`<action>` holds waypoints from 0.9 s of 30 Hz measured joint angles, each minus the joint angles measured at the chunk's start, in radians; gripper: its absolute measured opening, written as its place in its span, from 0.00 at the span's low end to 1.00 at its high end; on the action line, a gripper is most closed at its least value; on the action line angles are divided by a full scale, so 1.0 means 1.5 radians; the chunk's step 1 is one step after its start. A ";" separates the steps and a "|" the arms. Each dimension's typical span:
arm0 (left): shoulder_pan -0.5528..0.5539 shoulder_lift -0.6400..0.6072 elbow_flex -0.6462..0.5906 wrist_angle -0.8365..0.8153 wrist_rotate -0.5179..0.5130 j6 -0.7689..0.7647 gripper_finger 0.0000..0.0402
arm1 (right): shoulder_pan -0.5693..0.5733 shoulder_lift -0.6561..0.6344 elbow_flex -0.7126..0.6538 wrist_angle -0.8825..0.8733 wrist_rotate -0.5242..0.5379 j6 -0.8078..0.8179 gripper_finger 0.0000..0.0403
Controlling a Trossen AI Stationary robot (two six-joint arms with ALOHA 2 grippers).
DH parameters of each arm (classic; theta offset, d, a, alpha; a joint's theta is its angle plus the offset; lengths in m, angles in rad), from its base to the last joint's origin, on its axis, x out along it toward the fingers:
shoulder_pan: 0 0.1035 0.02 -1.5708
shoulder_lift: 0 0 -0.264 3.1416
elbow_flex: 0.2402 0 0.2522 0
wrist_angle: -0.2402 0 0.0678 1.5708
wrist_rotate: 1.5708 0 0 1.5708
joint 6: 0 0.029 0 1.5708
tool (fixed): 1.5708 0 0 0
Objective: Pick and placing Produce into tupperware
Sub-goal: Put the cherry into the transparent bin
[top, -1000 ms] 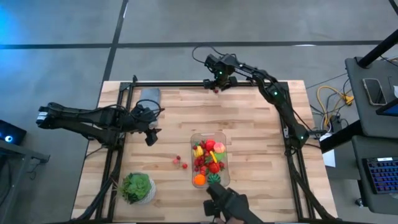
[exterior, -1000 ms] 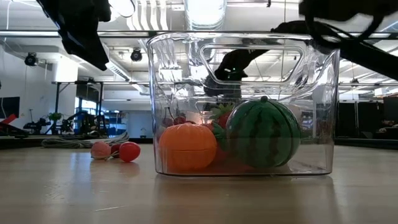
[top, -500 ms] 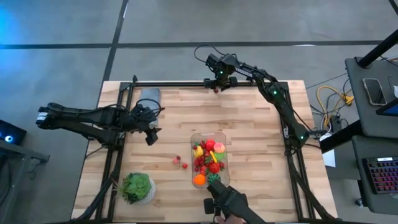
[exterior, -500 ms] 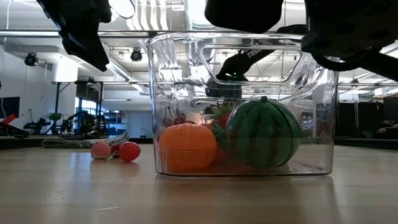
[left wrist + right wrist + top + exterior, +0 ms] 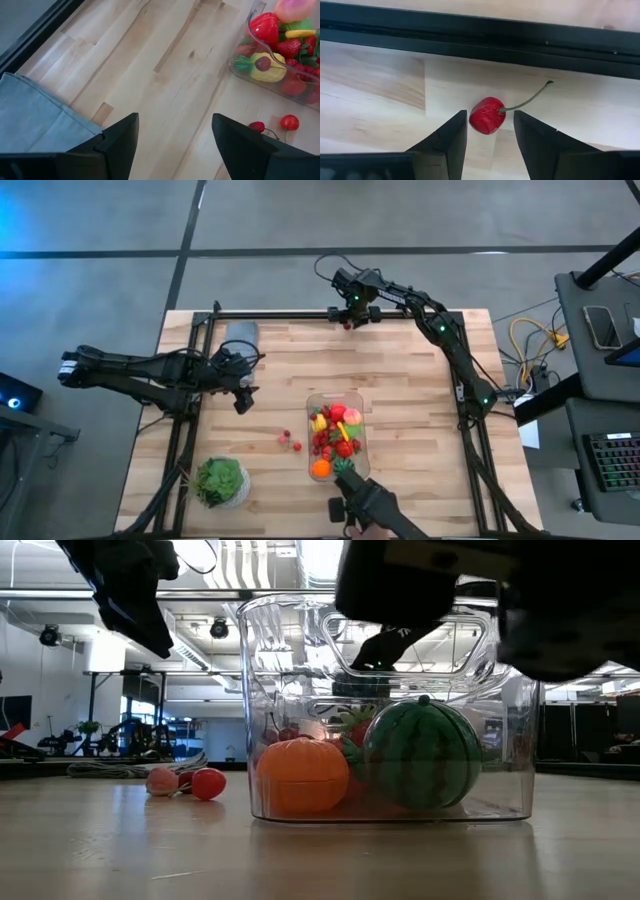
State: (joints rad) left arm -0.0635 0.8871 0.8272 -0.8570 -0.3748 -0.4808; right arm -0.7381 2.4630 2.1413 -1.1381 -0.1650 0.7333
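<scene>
Right pincer (image 5: 348, 321): at the top centre of the high view, at the table's far edge by the black frame rail; in its wrist view the two fingers (image 5: 445, 142) stand a little apart, one on each side of a red cherry (image 5: 487, 115), and whether they press on it cannot be told.
Cherry: lies on the wood just below the black rail (image 5: 480, 37), its thin stem pointing to the upper right of the wrist view; it sits at the mouth of the gap between the fingertips.
Left pincer (image 5: 243, 402): left of centre in the high view, above bare wood; fingers apart with nothing between them, as its wrist view shows.
Tupperware (image 5: 337, 397): clear container, lower centre of the high view, heaped with produce; in the low view an orange piece (image 5: 301, 776) and a striped green ball (image 5: 424, 754) sit against its near wall.
Loose produce: small red pieces (image 5: 291, 442) on the table just left of the tupperware; in the low view they show at the left as a pink one and a red one (image 5: 208, 783).
Grey-blue cloth (image 5: 240, 333): upper left of the table, folded.
Potted plant (image 5: 221, 481): lower left corner of the table.
Table (image 5: 400, 370): light wooden boards.
</scene>
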 joint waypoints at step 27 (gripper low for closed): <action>0.000 -0.004 -0.011 0.001 0.000 0.000 0.59 | 0.013 -0.021 -0.004 -0.021 -0.029 -0.046 0.16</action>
State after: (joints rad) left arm -0.0635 0.8806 0.8101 -0.8550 -0.3745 -0.4812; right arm -0.7186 2.4309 2.1357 -1.1690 -0.2081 0.6640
